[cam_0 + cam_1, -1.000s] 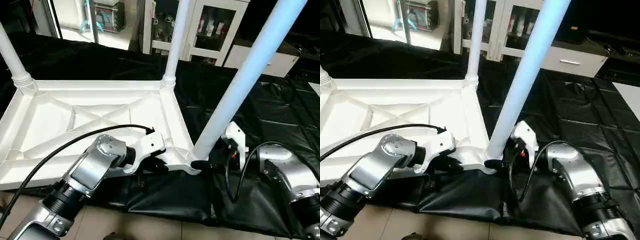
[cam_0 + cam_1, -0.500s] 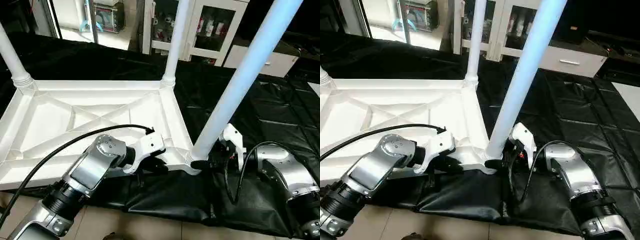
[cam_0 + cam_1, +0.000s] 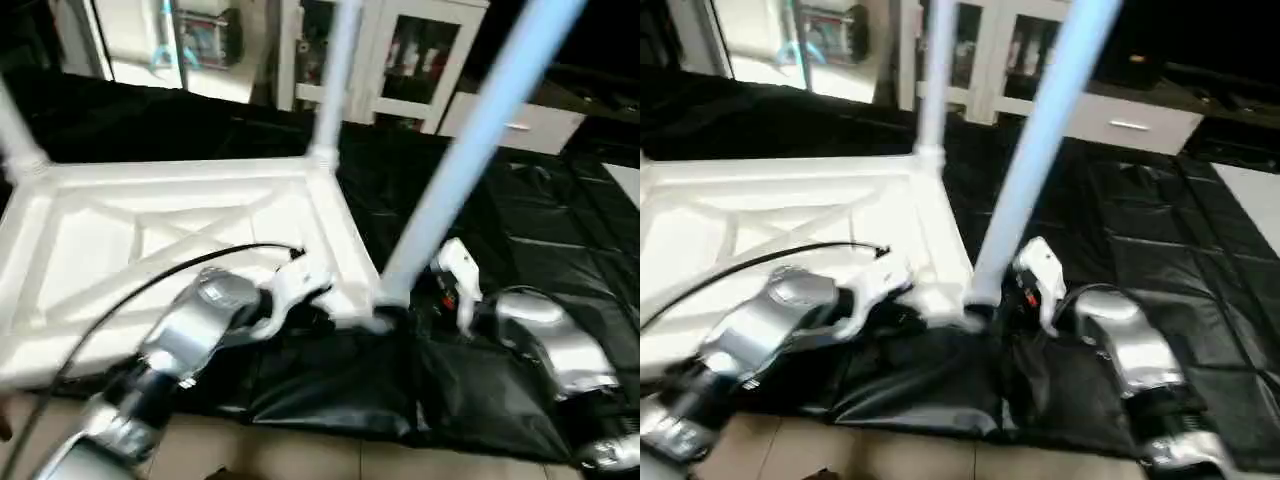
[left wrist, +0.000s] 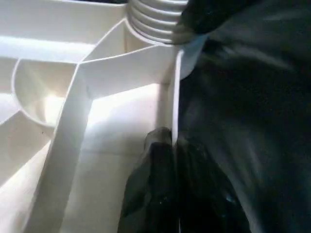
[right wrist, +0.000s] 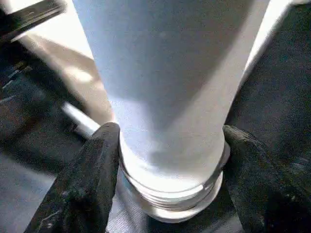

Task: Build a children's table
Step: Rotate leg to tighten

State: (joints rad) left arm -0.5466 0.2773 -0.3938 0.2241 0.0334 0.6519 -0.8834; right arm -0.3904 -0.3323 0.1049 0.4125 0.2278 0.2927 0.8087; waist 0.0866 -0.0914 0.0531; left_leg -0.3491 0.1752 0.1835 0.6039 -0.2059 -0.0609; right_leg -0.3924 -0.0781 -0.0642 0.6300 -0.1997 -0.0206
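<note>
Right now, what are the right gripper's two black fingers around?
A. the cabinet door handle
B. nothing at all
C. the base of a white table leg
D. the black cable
C: the right gripper has a finger on each side of the white leg, just above its ribbed base.

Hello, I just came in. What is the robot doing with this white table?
The robot is putting a children's table together. The top lies upside down on a black mat, ribs showing. The left pincer is shut on the top's near rim, moving it along. The right pincer has one finger on each side of a leg, low at its base, at the near corner socket. Another leg stands in the far corner.
</note>
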